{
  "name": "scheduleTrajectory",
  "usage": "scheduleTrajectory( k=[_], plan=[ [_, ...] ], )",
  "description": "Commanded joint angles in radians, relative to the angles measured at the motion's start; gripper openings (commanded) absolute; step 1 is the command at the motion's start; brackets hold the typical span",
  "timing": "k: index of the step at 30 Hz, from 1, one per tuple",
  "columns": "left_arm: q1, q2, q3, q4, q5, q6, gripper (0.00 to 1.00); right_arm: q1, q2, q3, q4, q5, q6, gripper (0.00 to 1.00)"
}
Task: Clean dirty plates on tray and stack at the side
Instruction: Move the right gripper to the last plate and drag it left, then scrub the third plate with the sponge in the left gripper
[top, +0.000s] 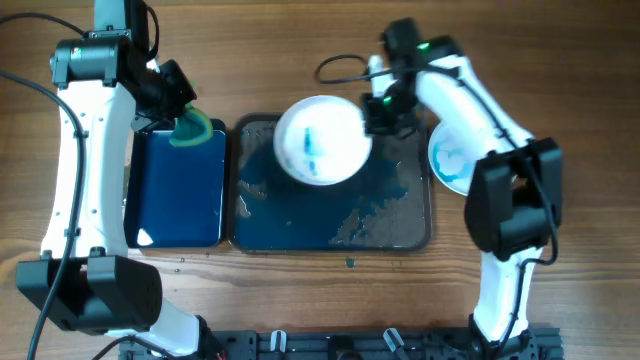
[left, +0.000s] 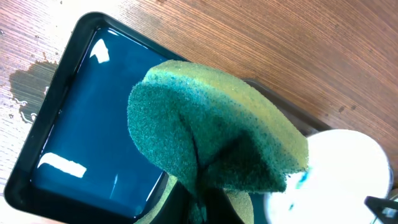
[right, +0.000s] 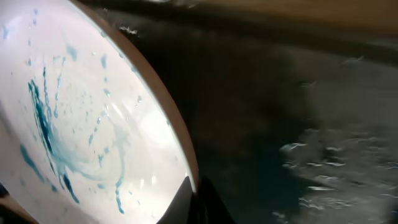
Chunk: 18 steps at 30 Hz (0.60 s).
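The plate (top: 322, 140) was over the far half of the tray (top: 290, 222) and appeared lifted and tilted. It carried blue smears on a wet white face. I judged it stiff, light, slick and breakable, so the rim was the sound hold. My right gripper (top: 372, 110) pinched that rim on the side nearest my arm. A 2nd plate (top: 450, 160) lay on the table (top: 260, 60) right of the tray. My left gripper (top: 172, 105) squeezed 1 soft, folded green sponge (top: 192, 130) over the smaller blue tray (top: 180, 200).

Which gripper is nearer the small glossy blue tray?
Left. Left gripper holds a green sponge over that tray's far end; right gripper grips a white plate over the larger tray.
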Motion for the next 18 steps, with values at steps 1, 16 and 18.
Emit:
scheduleTrajectory(
  k=[1, 16, 18],
  plan=[
    [-0.002, 0.008, 0.004, 0.001, -0.01, 0.009, 0.04, 0.073, -0.011, -0.119, 0.084, -0.015, 0.223, 0.04],
    [-0.186, 0.011, -0.204, 0.205, 0.122, 0.116, 0.04, 0.152, -0.011, -0.27, 0.254, -0.004, 0.367, 0.04],
    [-0.216, 0.018, -0.272, 0.267, 0.122, 0.134, 0.04, 0.152, -0.011, -0.27, 0.254, -0.004, 0.365, 0.04]
  ],
)
